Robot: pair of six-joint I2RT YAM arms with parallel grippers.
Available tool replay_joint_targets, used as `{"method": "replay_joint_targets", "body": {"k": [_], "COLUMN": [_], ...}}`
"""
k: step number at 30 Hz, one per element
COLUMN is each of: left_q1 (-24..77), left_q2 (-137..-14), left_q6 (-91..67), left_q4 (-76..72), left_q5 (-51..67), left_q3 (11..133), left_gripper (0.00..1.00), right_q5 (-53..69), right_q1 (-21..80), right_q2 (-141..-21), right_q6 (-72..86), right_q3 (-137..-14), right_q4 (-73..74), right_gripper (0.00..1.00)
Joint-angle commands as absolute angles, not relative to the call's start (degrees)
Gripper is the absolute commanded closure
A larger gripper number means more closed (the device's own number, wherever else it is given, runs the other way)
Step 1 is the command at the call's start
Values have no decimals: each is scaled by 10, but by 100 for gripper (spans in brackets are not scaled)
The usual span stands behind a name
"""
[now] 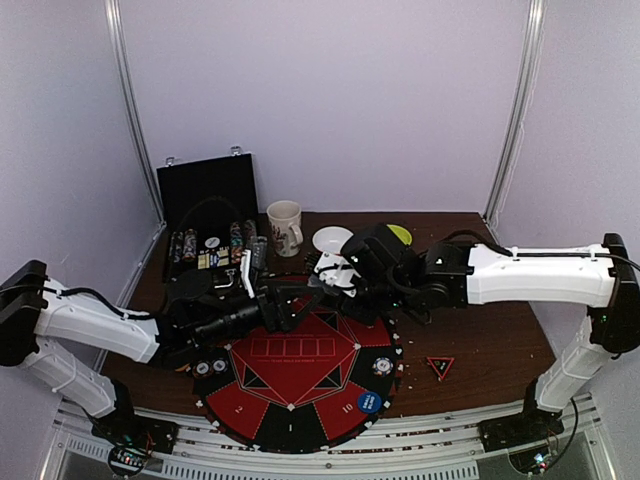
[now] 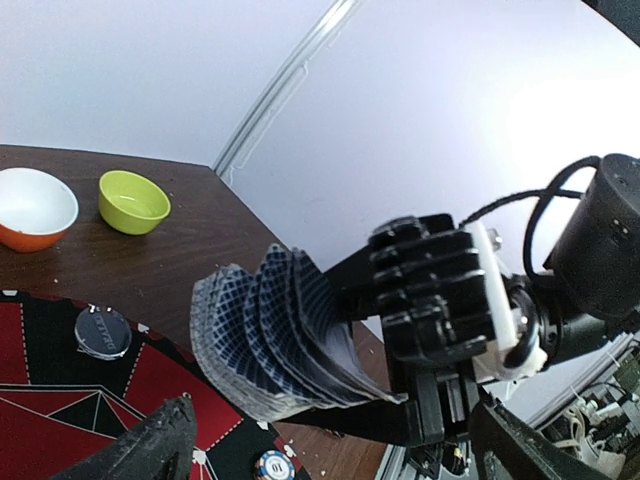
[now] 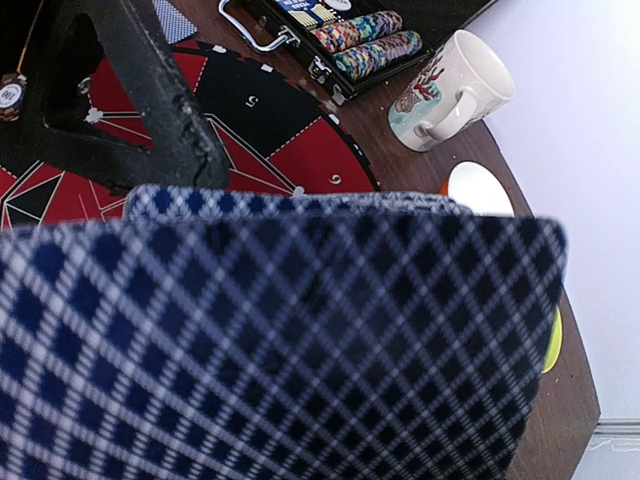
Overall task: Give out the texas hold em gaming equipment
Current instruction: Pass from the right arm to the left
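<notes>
Your right pincer (image 1: 335, 288) is clamped on a fanned deck of playing cards (image 2: 280, 340). The blue-grey checked backs face the left wrist camera. The fan is held in the air above the far part of the round mat (image 1: 290, 395).

Your left pincer (image 1: 283, 305) stands wide apart just beside the fan. You cannot tell whether its fingers (image 2: 160, 445) touch a card.

On the mat, striped poker chips (image 1: 210, 367) lie at the left and right sides. A blue marker disc (image 1: 370, 402) lies near the front-right rim. The red-black triangle marker (image 1: 440, 366) lies on the worktop (image 1: 500, 340), right of the mat.
</notes>
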State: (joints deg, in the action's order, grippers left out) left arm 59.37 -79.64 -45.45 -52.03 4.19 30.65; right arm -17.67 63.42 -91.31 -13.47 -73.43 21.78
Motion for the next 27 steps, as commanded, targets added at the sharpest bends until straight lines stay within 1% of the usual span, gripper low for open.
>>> {"method": "replay_joint_targets", "body": {"k": [1, 10, 14, 16, 20, 23, 27], "left_q1": [597, 597, 597, 597, 597, 597, 597], "left_q2": [-810, -828, -836, -840, -838, -833, -832], "left_q6": [-487, -509, -513, -527, -539, -533, -535], "left_q4": [-575, -594, -588, -589, -598, -585, -579], "left_q5": [-28, -61, -58, -64, -85, -93, -88], "left_q3": [306, 315, 321, 321, 317, 321, 320], "left_gripper": [2, 2, 4, 8, 9, 15, 28], "right_q5": [-209, -217, -218, -222, -235, -235, -228], "right_q1": [641, 661, 667, 670, 678, 682, 685], "right_q2": [-925, -948, -958, -962, -971, -974, -974], "right_q6": [-102, -103, -104, -107, -112, -114, -126], "right_q3": [-764, -778, -780, -781, -786, -785, -784], "right_q4": [216, 212, 212, 211, 218, 217, 208], "right_gripper": [50, 50, 50, 50, 50, 50, 50]}}
